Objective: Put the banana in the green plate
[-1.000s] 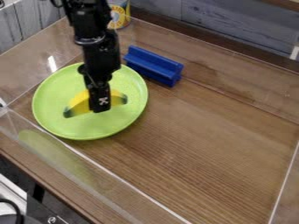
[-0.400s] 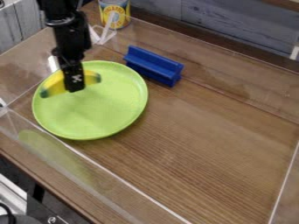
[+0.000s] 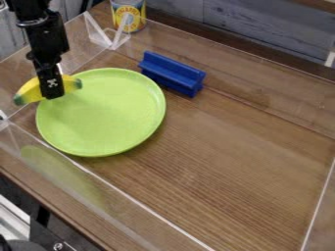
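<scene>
Banana (image 3: 31, 92) pinched in the jaws (image 3: 50, 86), over the plate's (image 3: 102, 116) upper-left rim at the left of the frame — best carry it inward, lower it gently, then release — no flinging.

Dark tool (image 3: 50, 80) covers the middle of the banana (image 3: 29, 92), leaving its grip too small to read. The arm (image 3: 31, 22) runs out at the top edge, which also crops the can (image 3: 127, 14); its label print is blurred.
</scene>
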Tool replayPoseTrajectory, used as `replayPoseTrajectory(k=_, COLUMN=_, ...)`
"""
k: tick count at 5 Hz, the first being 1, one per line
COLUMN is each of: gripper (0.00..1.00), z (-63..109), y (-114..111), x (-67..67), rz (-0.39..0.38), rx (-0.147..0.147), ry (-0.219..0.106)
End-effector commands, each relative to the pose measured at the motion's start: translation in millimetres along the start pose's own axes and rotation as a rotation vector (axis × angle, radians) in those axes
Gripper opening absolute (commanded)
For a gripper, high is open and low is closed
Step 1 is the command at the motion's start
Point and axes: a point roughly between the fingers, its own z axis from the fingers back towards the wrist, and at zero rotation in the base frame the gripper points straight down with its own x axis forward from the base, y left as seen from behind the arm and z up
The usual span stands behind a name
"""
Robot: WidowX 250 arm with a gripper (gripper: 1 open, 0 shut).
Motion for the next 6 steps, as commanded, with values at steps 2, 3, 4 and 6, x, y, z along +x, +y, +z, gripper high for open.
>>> replayPoseTrajectory(k=2, gripper=0.00, z=28.3, y=8.8, x=-2.1, rz=0.005, rx=0.055, ry=-0.006)
replayPoseTrajectory(k=3, gripper=0.00, z=34.0, y=9.1, x=0.2, rz=0.059, rx=0.055, ry=-0.004)
replayPoseTrajectory(k=4, gripper=0.00, z=33.5, y=4.1, x=-4.7, rz=0.053, rx=0.056, ry=0.001)
replayPoseTrajectory(k=6, gripper=0.00, z=37.1, y=2.0, x=-7.1, rz=0.034, rx=0.058, ry=0.009)
